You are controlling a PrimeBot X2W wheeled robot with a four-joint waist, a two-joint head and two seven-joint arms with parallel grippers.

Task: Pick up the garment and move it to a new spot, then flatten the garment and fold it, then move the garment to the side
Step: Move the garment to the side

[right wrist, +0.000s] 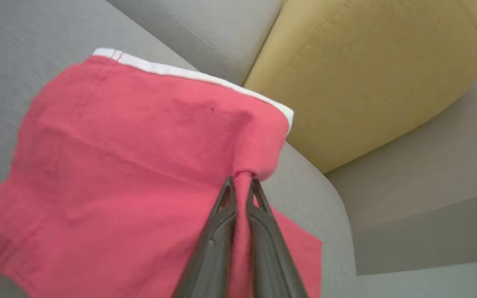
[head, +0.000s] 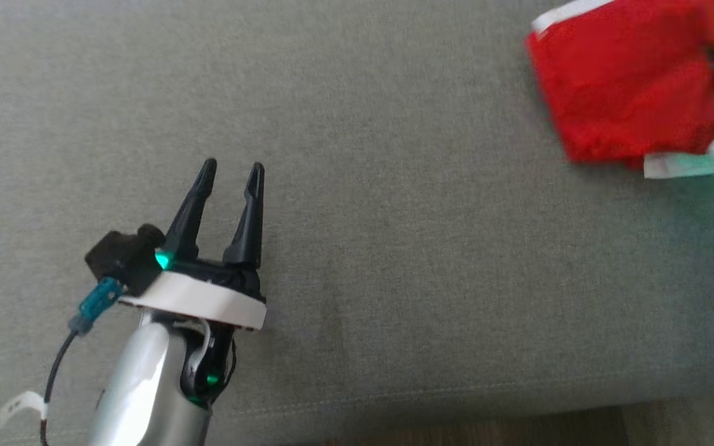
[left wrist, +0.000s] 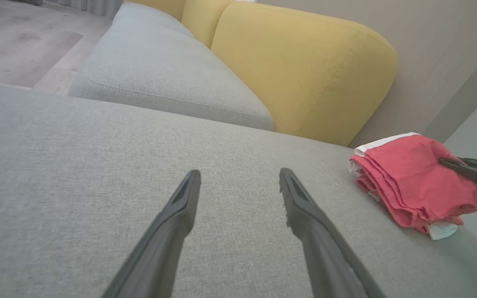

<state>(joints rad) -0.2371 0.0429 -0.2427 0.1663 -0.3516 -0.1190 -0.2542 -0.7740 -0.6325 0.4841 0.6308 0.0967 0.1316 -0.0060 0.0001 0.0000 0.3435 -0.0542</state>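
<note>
The right hand [right wrist: 242,182] is pinching the folded garment [head: 623,87], lying near the far right corner of the sofa [head: 394,248]; the left hand [head: 232,166] is hovering spread. This single pinch is probably risking the folds spilling open.

Garment [head: 623,87]: soft red cloth, matt, w/ white trim at its 11 o'clock edge. Sofa seat [head: 394,248]: grey woven fabric, matt, fine grain. Back cushion [left wrist: 304,70]: yellow weave, stitched seam. Left claw [head: 232,166]: dark matt plastic; forearm [head: 140,384] glossy silver. Floor [left wrist: 15,45]: pale wood-look.
</note>
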